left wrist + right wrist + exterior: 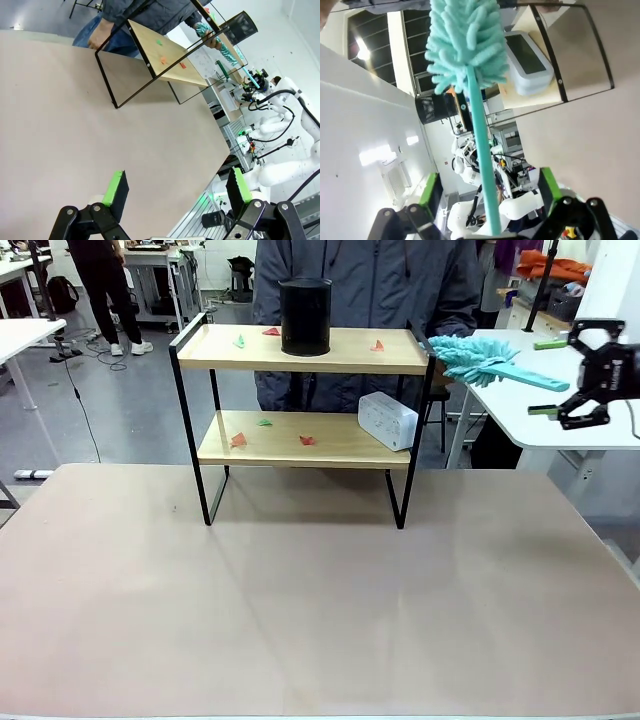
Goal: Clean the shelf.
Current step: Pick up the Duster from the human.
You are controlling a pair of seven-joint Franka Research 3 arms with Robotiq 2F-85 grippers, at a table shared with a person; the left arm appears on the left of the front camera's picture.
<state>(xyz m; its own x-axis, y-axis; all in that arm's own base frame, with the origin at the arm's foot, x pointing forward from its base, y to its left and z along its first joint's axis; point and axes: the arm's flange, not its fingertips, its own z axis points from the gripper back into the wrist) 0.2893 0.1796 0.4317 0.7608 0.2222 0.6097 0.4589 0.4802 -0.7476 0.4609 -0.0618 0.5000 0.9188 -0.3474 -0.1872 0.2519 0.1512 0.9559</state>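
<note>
The left gripper [175, 192] hangs over the bare table [300, 600], its fingers spread wide and empty. The shelf [300, 362] stands at the far middle of the table; a black cylinder [305, 317] is on its top board, a white box [387, 420] on the lower one, and paper scraps [238, 440] on both. It looks light and stiff, and I think it can slide or tip easily, so any hold belongs on the metal frame, with gentle strokes. To its right, the right gripper [578, 380] has its fingers wide apart around the thin handle of a soft duster [475, 358], not closed on it; a person stands behind.
</note>
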